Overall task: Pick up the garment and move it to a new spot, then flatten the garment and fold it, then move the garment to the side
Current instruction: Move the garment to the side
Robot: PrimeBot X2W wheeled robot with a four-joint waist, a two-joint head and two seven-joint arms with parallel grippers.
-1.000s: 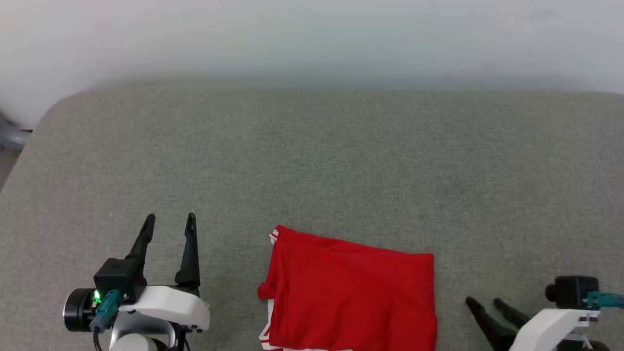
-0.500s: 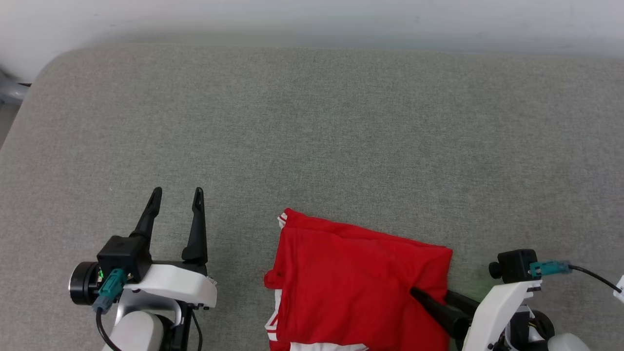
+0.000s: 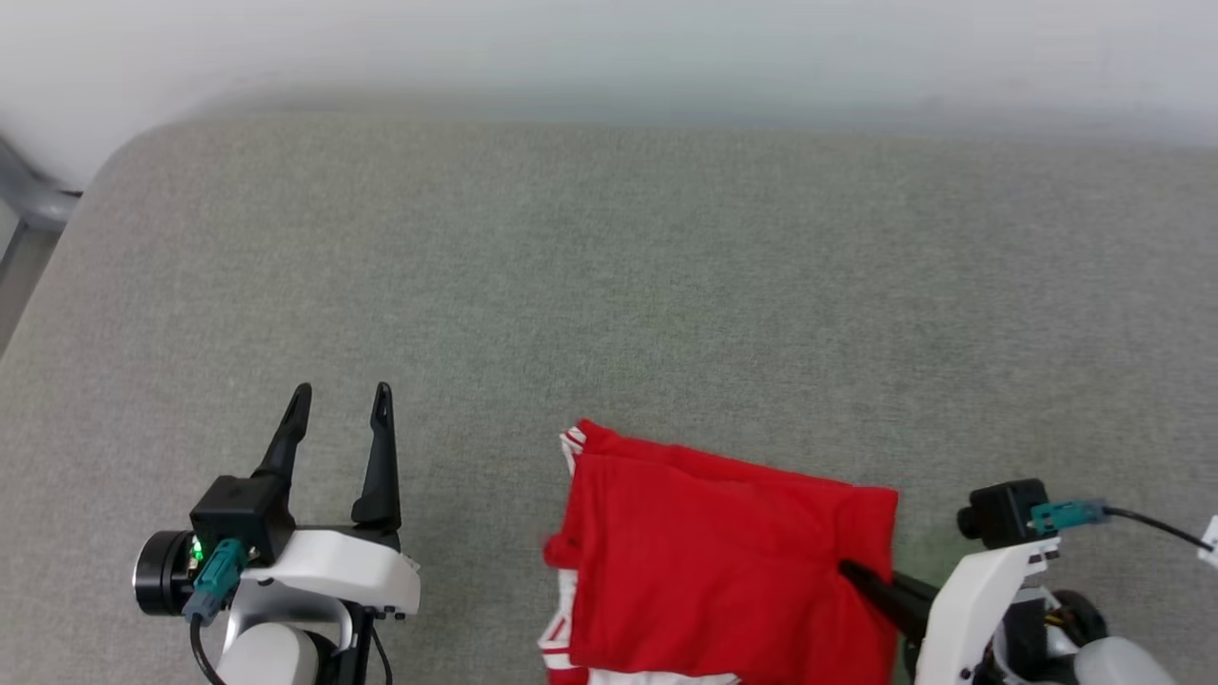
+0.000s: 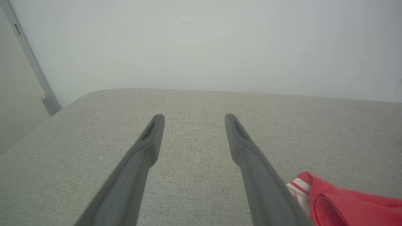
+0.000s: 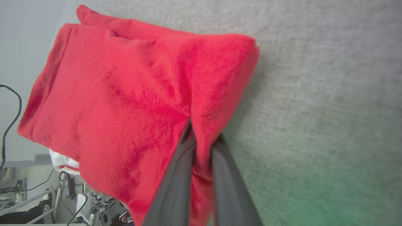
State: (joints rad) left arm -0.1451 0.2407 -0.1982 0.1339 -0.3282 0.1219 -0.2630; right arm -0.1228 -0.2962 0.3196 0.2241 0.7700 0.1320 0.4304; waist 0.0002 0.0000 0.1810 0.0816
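The garment [image 3: 723, 552] lies folded as a red rectangle near the front edge of the grey padded surface [image 3: 666, 285], with striped trim showing at its far left corner. My right gripper [image 3: 850, 571] comes in from the lower right and is shut on the garment's right edge. In the right wrist view the two dark fingers [image 5: 176, 182] pinch a ridge of the red cloth [image 5: 125, 94], and the right gripper [image 5: 202, 131] sits deep in the fold. My left gripper [image 3: 343, 390] stands open to the garment's left and holds nothing. Its open gap [image 4: 193, 116] is above bare surface, with the garment [image 4: 345, 204] at the lower right.
A white wall rises behind the padded surface. A grey metal post [image 3: 29, 195] stands off its rounded far left corner. In the right wrist view, cables and gear [image 5: 37, 194] lie beyond the surface's front edge.
My right gripper has moved from right of the garment onto its right edge and shut on the cloth. The head view shifted. The left gripper stayed open in place.
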